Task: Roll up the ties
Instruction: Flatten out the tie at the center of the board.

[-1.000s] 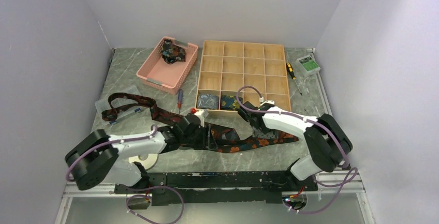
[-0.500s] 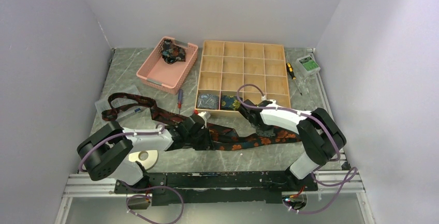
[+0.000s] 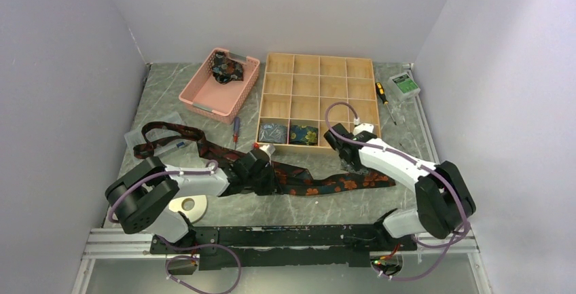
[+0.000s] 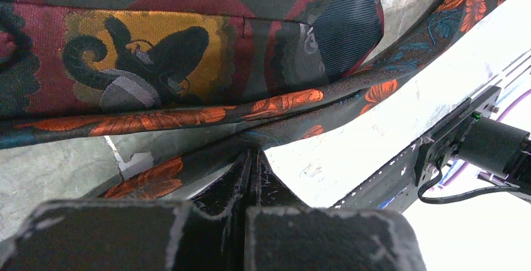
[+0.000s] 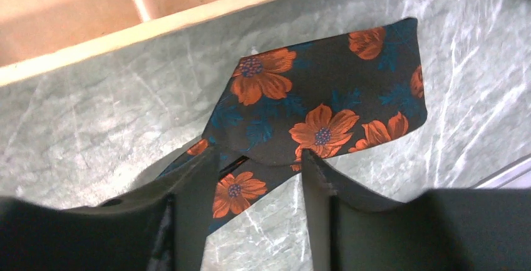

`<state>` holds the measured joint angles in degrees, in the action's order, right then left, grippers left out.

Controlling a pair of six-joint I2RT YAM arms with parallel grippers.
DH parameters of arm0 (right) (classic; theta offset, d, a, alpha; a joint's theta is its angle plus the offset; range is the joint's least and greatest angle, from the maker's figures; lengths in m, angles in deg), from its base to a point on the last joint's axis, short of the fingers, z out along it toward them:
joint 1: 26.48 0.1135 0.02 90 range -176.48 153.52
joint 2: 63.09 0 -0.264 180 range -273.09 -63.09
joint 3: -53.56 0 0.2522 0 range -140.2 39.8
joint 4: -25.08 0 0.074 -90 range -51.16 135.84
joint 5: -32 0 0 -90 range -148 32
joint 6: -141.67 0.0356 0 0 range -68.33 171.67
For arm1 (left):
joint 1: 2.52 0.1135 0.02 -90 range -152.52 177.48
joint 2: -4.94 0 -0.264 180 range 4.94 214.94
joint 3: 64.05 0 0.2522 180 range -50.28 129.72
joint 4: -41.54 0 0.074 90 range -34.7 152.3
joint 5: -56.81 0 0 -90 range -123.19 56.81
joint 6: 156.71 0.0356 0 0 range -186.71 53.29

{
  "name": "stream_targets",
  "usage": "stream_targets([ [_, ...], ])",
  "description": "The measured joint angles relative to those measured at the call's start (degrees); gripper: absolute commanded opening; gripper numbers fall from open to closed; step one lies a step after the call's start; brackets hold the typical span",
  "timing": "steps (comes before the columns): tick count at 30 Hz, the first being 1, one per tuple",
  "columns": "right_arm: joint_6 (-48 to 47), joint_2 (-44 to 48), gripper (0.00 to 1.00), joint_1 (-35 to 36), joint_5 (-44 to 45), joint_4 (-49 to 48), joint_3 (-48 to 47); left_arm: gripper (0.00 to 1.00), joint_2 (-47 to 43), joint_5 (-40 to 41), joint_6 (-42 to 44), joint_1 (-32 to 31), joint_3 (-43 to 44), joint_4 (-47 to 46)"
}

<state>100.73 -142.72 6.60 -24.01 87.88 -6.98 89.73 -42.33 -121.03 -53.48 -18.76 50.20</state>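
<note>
Left pincer (image 4: 250, 156) is shut at the flowered tie (image 4: 188, 116); any pinched cloth is hidden. Right pincer (image 5: 255, 159) stands open astride its end.

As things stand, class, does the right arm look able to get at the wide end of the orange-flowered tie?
Probably yes: the right gripper is open just above the orange-flowered tie, whose wide end lies flat with nothing covering it.

A long tie (image 3: 339, 184) lies across the table (image 3: 163, 97) in front of the box (image 3: 318, 56) — two rolled ties (image 3: 303, 134) sit in its front row. The basket (image 3: 193, 94) is left of the box, a screwdriver (image 3: 382, 94) right of it. The tape ring (image 3: 188, 206) lies near the front left.
</note>
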Motion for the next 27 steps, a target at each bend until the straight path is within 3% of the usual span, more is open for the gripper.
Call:
stream_targets([
  [7,-2.80,-4.59,0.61,3.21,-1.29,-2.40,-0.02,0.03,0.13,0.00,-0.57,0.15,-0.09,-0.37],
  [11,-3.32,-9.42,0.58,3.65,-0.94,-2.40,-0.70,0.03,0.11,0.02,-0.96,0.17,-0.39,-0.94],
  [13,-3.28,-10.45,0.54,3.78,-0.48,-2.21,-1.51,0.03,0.11,0.07,-1.01,0.20,-0.42,-0.98],
  [20,-1.84,-14.08,0.24,3.32,1.57,-1.73,-3.32,0.03,0.11,0.44,-1.09,0.20,-0.42,-1.11],
  [25,-1.29,-14.47,0.24,1.79,1.75,-1.60,-3.30,0.03,0.07,0.48,-1.09,0.26,-0.44,-1.11],
  [27,-1.22,-14.47,0.31,1.33,1.75,-1.53,-3.30,0.03,-0.11,0.59,-1.09,0.31,-0.68,-1.31],
])
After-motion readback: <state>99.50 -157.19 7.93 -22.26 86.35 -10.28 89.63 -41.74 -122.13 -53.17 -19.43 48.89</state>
